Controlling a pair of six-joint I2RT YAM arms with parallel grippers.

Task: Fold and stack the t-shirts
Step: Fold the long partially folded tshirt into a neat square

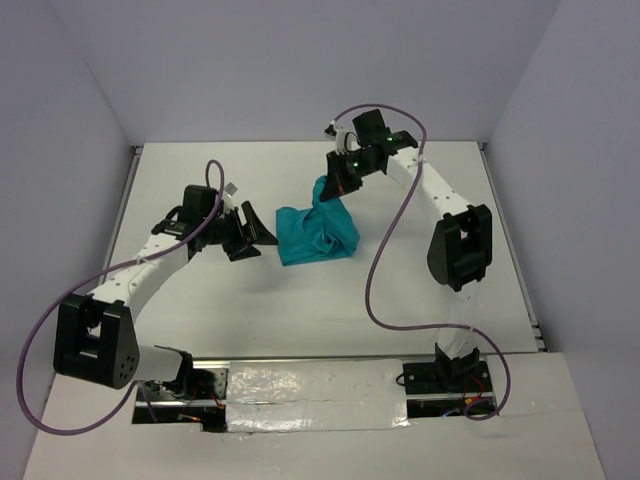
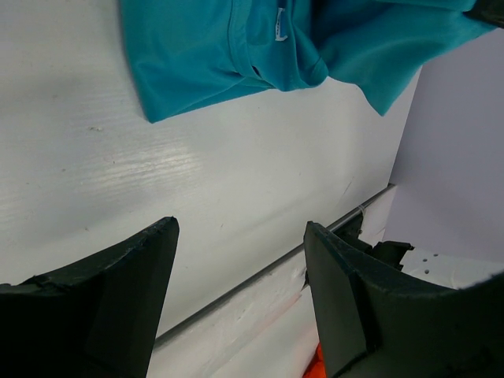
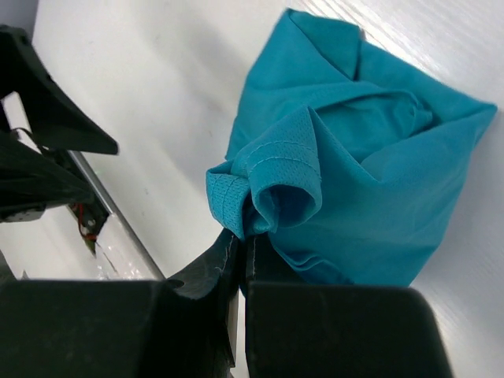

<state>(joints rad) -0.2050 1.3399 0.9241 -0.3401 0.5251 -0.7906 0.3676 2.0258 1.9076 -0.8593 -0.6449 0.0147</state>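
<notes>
One teal t-shirt [image 1: 317, 233] lies bunched in the middle of the white table [image 1: 300, 310]. Its far edge is pulled up into a peak, and my right gripper [image 1: 338, 188] is shut on that peak. In the right wrist view a hemmed fold of the t-shirt [image 3: 268, 189] is pinched between the closed fingers of the right gripper [image 3: 244, 240], and the rest hangs down to the table. My left gripper [image 1: 262, 235] stands open just left of the cloth, holding nothing. In the left wrist view the t-shirt [image 2: 236, 55] lies well beyond the left gripper [image 2: 240, 232].
White walls enclose the table on three sides. A metal strip [image 1: 330, 362] and silver tape run along the near edge between the two arm bases. Purple cables [image 1: 385, 250] loop off both arms.
</notes>
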